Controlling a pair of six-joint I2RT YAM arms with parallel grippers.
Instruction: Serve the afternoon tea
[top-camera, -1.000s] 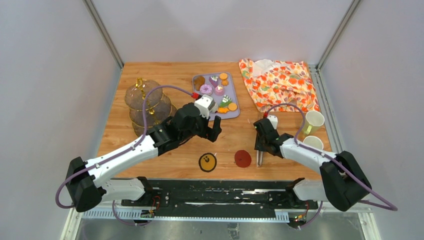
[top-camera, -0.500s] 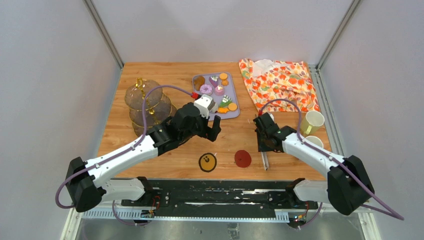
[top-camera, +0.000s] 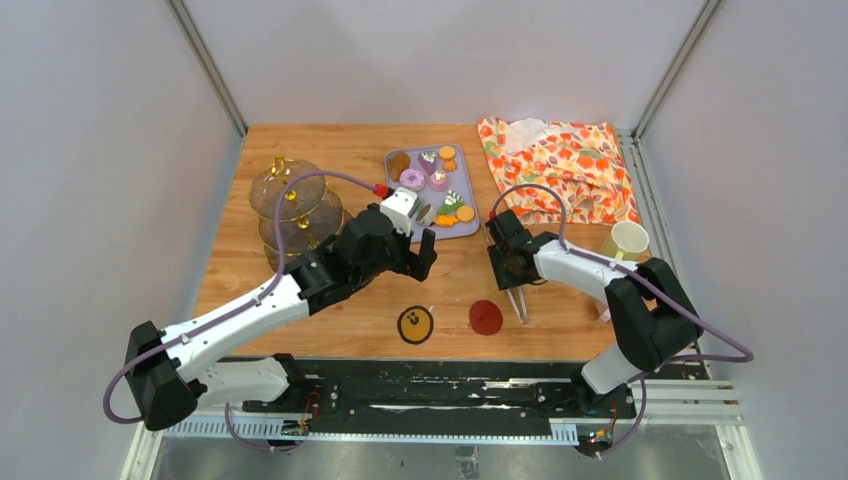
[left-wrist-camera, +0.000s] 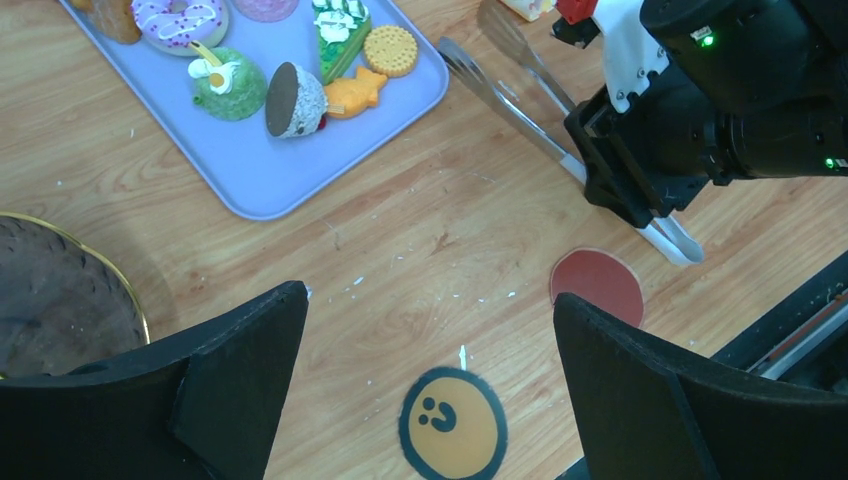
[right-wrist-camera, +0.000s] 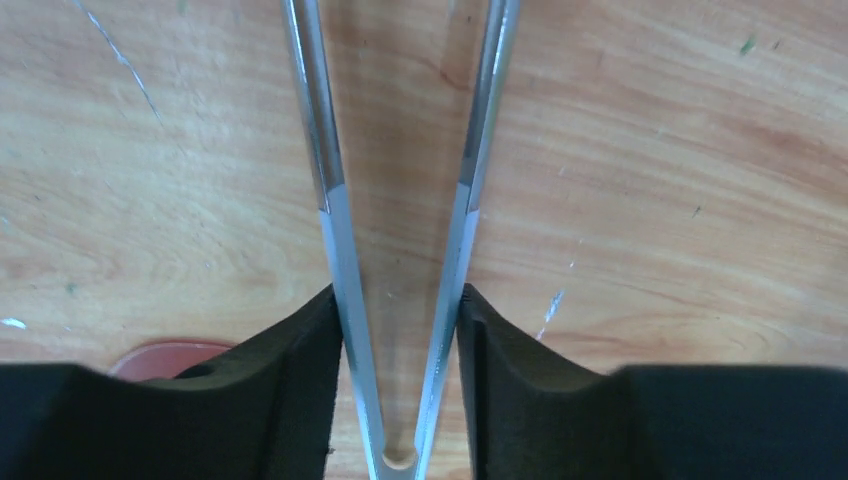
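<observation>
Your right gripper clamps the tongs near their hinge. Your left gripper hangs wide open. The pastries lie on the tray by the table's far edge; the glass stand is by its left edge.

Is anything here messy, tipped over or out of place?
The floral cloth lies crumpled in the far right corner instead of spread flat. On the lilac tray, one round cake seems tipped on its side. Small white specks dot the wood.
</observation>
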